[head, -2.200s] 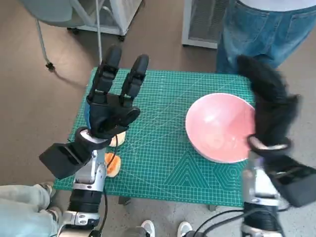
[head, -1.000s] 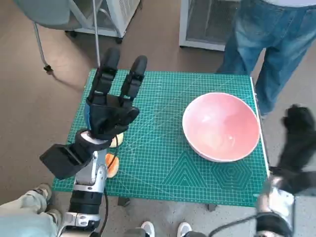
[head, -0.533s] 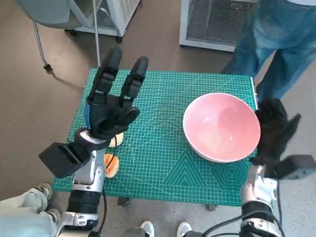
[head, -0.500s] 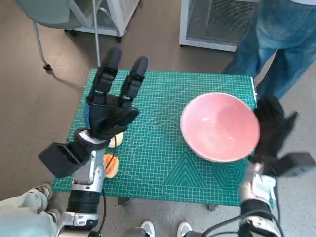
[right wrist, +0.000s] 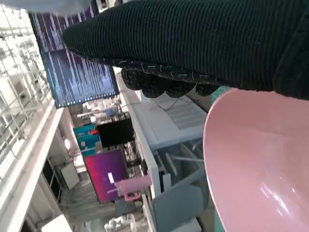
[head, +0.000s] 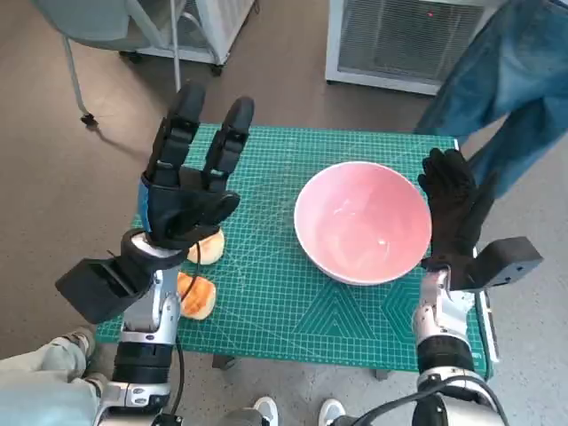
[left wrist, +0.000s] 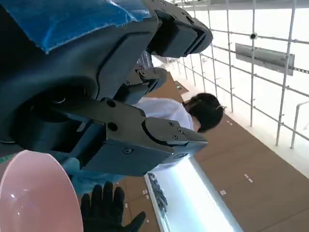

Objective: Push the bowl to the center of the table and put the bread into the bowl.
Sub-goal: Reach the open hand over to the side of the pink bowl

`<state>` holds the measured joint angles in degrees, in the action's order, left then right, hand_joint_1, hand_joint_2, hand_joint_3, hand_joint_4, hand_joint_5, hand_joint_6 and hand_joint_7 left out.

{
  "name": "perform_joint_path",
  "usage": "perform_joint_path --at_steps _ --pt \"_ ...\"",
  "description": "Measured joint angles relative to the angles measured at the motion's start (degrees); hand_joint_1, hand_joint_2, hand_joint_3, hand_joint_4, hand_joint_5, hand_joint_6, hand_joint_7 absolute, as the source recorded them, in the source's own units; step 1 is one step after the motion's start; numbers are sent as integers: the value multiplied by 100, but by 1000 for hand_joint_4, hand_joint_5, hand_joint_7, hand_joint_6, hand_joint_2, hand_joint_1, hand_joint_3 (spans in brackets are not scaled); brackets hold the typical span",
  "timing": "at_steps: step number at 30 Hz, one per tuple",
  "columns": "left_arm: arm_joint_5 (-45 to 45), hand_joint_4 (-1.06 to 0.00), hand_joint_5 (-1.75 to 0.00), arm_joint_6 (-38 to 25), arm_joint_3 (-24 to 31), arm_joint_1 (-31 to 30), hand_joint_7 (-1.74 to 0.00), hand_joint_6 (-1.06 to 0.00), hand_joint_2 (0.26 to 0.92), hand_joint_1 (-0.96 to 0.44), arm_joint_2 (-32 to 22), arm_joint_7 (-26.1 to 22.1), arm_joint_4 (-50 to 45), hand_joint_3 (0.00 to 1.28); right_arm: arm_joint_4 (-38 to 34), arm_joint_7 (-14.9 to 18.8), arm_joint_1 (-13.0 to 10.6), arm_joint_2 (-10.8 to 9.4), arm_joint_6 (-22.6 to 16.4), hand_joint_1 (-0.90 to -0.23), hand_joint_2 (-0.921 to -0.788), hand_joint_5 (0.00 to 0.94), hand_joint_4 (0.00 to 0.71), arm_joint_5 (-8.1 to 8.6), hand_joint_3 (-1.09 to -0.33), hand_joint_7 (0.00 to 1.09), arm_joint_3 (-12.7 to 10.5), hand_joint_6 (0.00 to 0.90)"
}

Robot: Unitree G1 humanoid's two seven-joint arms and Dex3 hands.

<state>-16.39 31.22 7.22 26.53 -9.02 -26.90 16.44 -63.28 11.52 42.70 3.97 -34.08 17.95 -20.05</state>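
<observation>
The pink bowl [head: 362, 221] sat on the green cutting mat [head: 266, 284], right of its middle. The gloved right hand [head: 454, 213] stood flat against the bowl's right rim, fingers spread, holding nothing. The left hand [head: 188, 182] hovered spread and empty left of the bowl, above two bread pieces [head: 197, 295]. The head view and the left wrist view showed a person [left wrist: 205, 110] beyond the bowl.
</observation>
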Motion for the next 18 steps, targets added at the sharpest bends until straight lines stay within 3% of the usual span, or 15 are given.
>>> perform_joint_path --at_steps 18 --pt "46 -249 -4 -112 8 -175 -7 -352 921 -13 -14 169 -226 183 -535 -24 837 -376 291 -555 -921 1 227 -28 -776 431 9 113"
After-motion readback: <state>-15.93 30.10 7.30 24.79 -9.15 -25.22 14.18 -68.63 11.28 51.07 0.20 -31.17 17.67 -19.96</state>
